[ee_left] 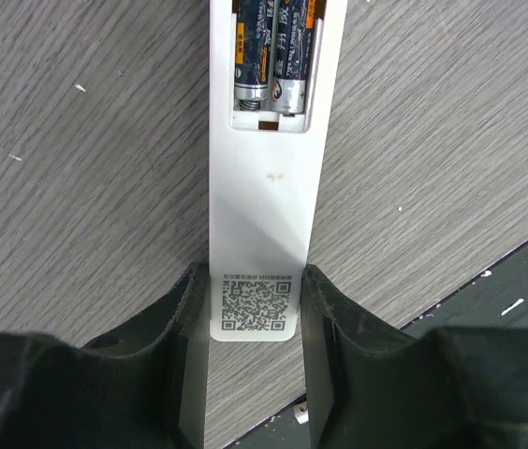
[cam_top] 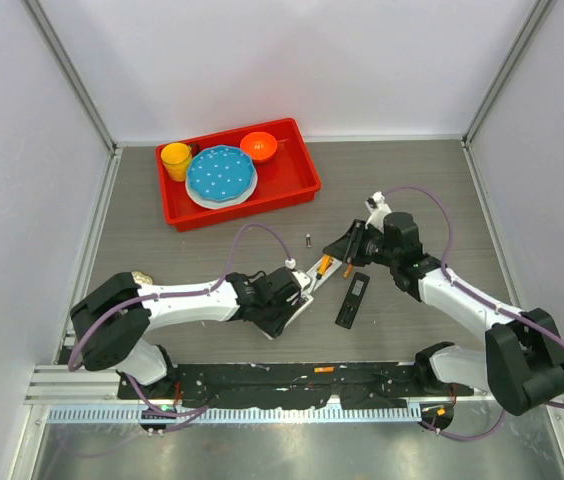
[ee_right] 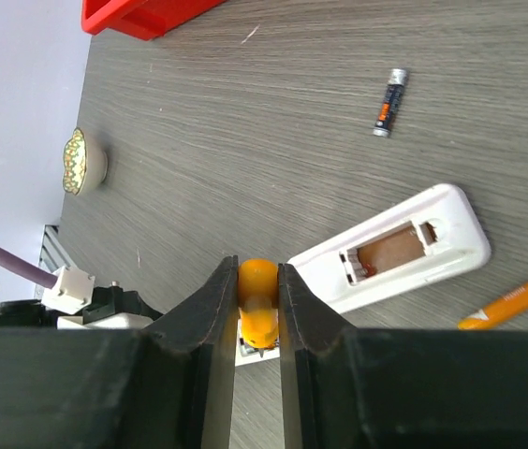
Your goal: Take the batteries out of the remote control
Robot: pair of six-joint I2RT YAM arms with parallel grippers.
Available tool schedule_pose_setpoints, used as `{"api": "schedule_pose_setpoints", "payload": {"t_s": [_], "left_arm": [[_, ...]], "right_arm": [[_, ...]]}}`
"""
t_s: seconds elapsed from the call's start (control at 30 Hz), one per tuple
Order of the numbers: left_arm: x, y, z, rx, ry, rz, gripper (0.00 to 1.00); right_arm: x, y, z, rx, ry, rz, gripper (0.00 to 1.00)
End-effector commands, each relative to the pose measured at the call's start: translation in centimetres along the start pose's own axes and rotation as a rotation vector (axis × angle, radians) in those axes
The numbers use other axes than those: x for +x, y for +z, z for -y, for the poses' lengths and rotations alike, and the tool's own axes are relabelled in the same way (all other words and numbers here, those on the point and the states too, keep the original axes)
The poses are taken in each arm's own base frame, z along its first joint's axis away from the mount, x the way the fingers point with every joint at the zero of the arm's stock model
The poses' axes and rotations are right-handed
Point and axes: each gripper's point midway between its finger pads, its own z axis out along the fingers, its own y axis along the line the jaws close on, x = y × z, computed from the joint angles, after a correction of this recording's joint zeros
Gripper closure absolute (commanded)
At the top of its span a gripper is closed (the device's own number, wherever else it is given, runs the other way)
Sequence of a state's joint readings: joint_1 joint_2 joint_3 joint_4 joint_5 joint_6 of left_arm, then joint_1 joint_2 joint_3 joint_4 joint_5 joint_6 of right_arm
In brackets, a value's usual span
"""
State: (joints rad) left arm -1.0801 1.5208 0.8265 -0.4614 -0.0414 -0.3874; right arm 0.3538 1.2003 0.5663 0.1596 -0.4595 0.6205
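Grey wood-grain bench (cam_top: 412, 180), enclosed by white walls, carries all items.

Left hand (ee_left: 250, 281): the fingers are closed against both long edges of the white remote control (ee_left: 264, 187), gripping it at the end that bears the QR label. The remote lies back-up with its compartment uncovered. Two batteries (ee_left: 269, 56), dark with orange bands, sit side by side inside it.

Right hand (ee_right: 257, 267): the fingers are clamped tight on the orange handle of a screwdriver (ee_right: 257, 309), held near the far end of that remote. The tool tip is hidden.

Loose items: one dark cell (ee_right: 388, 103) lies on the bench, apart from both hands. One orange cell (ee_right: 503, 307) lies just beside the far end of the white remote (ee_right: 395, 253), where another recess is open. A black remote (cam_top: 353, 298) lies near the right arm. A red tray (cam_top: 262, 203) of dishes stands at the far left.
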Motion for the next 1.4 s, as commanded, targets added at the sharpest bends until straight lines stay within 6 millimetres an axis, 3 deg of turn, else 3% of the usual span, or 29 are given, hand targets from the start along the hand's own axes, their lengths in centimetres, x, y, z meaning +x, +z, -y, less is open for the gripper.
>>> {"api": "schedule_pose_setpoints", "payload": {"t_s": [0.0, 0.27, 0.53, 0.9, 1.23, 1.37], "left_arm": [[-1.4, 0.1, 1.0, 0.043, 0.006, 0.054, 0.87], [-1.3, 0.1, 0.8, 0.036, 0.007, 0.052, 1.00], [-1.0, 0.2, 0.6, 0.026, 0.009, 0.042, 1.00], [-1.1, 0.5, 0.8, 0.032, 0.007, 0.033, 1.00], [-1.1, 0.6, 0.8, 0.032, 0.007, 0.028, 1.00], [-0.9, 0.7, 0.8, 0.030, 0.007, 0.021, 1.00]], "right_arm": [[-1.8, 1.0, -2.0, -0.035, -0.114, 0.095, 0.99], [-1.5, 2.4, -1.1, 0.052, -0.196, 0.090, 0.99], [-0.5, 2.6, 0.0, 0.091, -0.229, 0.064, 0.99], [0.3, 2.7, -1.9, 0.007, -0.243, 0.061, 0.99], [1.3, 2.9, -1.9, -0.004, -0.250, 0.035, 0.99], [0.9, 2.3, -2.4, -0.008, -0.254, 0.059, 0.99]]}}
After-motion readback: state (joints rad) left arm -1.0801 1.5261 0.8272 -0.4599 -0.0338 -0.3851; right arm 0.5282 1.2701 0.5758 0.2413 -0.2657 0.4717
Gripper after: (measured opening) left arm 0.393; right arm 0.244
